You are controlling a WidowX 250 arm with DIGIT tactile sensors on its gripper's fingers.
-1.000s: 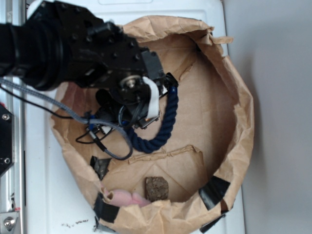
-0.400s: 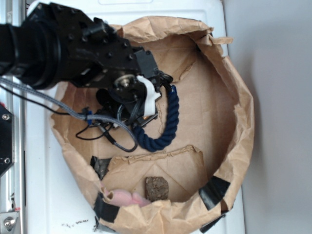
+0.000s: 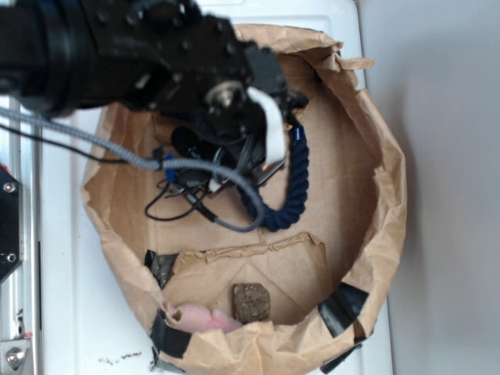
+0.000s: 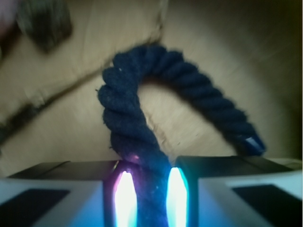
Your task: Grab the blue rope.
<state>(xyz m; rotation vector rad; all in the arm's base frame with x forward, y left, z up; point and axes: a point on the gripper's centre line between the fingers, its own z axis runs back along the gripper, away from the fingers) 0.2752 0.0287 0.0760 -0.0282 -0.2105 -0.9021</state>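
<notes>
The pincer is clamped on the blue rope. In the wrist view its two flat fingers press on the rope from both sides, and bright light glows along the rope where they meet it. The rope climbs up out of the pincer, bends over in a hook shape and comes back down on the right side. Its brighter blue tip sits just above the right finger.

In the exterior view the big black arm covers the pincer, so the fingers cannot be seen there. The blue rope curves out from under the arm like the letter J. It is over the floor of a round brown paper bag with crumpled walls.

Farther from the pincer, near the bag's lower wall, lie a small brown block and a pink soft thing. A grey cable runs along the arm and loops just beside the rope
</notes>
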